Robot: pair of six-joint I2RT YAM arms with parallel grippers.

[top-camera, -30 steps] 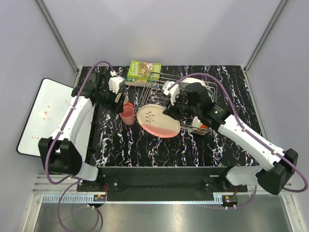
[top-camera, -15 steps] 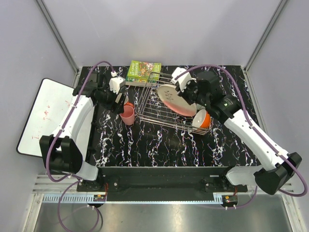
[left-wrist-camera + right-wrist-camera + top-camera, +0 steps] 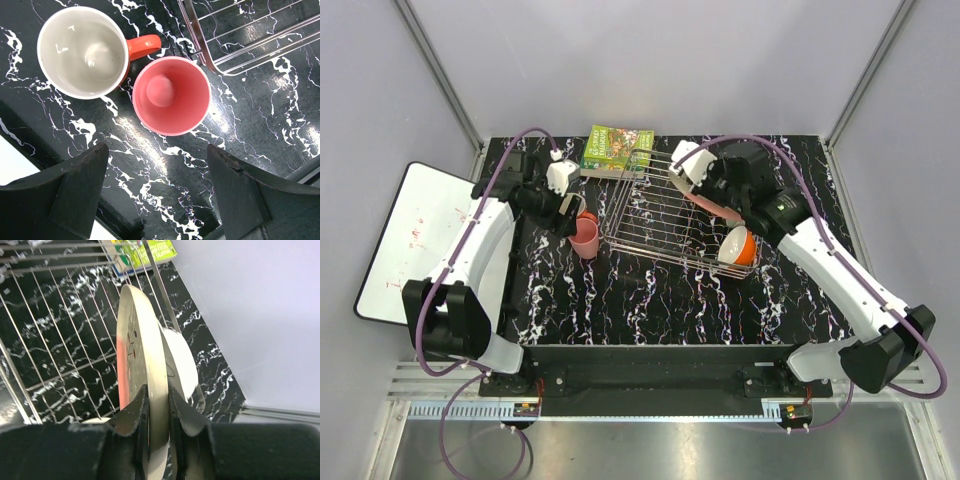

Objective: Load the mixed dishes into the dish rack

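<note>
My right gripper point(image 3: 703, 188) is shut on the rim of the pink-and-cream plate point(image 3: 713, 208) and holds it on edge over the back right of the dish rack point(image 3: 650, 215). In the right wrist view the plate point(image 3: 142, 365) stands between the fingers point(image 3: 159, 412), with the large white plate point(image 3: 181, 362) upright just behind it. The small bowl, orange outside point(image 3: 738, 245), sits at the rack's right front corner. My left gripper point(image 3: 563, 207) is open above two cups: a salmon-pink one point(image 3: 171, 95) and one with a cream inside and an orange handle point(image 3: 82, 52). No pale green bowl shows.
A green book point(image 3: 617, 147) lies behind the rack's back left corner. A white board with red scribbles point(image 3: 415, 230) lies off the table's left edge. The rack's corner point(image 3: 215, 60) is close to the pink cup. Grey walls enclose the table.
My right gripper has carried the pink-and-cream plate from the rack's front, where it lay nearly flat, up and back over the rack's right rear and turned it on edge. The left arm has barely moved.
</note>
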